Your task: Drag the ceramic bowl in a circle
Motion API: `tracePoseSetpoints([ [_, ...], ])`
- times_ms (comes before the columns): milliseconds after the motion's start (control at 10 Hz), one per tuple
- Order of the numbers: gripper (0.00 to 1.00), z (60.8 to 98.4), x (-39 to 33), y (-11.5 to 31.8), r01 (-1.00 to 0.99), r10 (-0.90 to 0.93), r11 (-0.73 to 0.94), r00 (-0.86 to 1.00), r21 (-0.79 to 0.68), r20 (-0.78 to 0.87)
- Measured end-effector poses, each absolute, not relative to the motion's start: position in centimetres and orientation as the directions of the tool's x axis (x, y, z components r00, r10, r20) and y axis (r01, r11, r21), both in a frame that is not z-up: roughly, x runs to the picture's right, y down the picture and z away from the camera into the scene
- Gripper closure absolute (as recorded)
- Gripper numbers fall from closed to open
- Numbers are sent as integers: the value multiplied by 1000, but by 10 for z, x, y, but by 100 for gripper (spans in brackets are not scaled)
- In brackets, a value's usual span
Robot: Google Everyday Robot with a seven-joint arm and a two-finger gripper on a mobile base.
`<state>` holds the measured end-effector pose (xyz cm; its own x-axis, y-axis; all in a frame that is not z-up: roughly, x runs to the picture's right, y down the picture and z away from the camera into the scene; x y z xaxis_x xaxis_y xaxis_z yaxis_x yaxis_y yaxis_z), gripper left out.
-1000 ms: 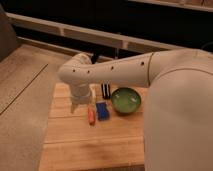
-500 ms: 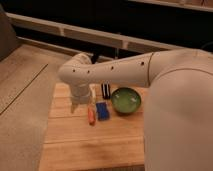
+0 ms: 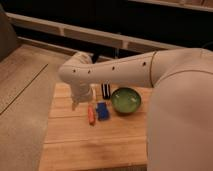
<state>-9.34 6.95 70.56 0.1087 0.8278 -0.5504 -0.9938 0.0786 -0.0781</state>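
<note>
The ceramic bowl [image 3: 125, 100] is round, shallow and glossy green with a darker rim. It sits on the right part of the wooden table [image 3: 95, 137]. My white arm reaches in from the right and bends down over the table's far left. The gripper [image 3: 76, 103] hangs below the white wrist, left of the bowl and well apart from it. An orange object [image 3: 91, 114] and a blue object [image 3: 102, 110] lie between the gripper and the bowl.
A dark upright object [image 3: 106, 89] stands behind the blue one, just left of the bowl. The table's left edge drops to a grey floor [image 3: 22, 100]. A dark wall with a pale rail [image 3: 90, 35] runs behind the table.
</note>
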Motion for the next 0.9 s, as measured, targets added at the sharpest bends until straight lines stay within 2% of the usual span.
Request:
tracePoseSetpoints([
  [400, 35, 688, -37, 11, -994, 919, 78, 102, -80, -381],
  [900, 35, 690, -32, 11, -995, 921, 61, 86, -76, -380],
])
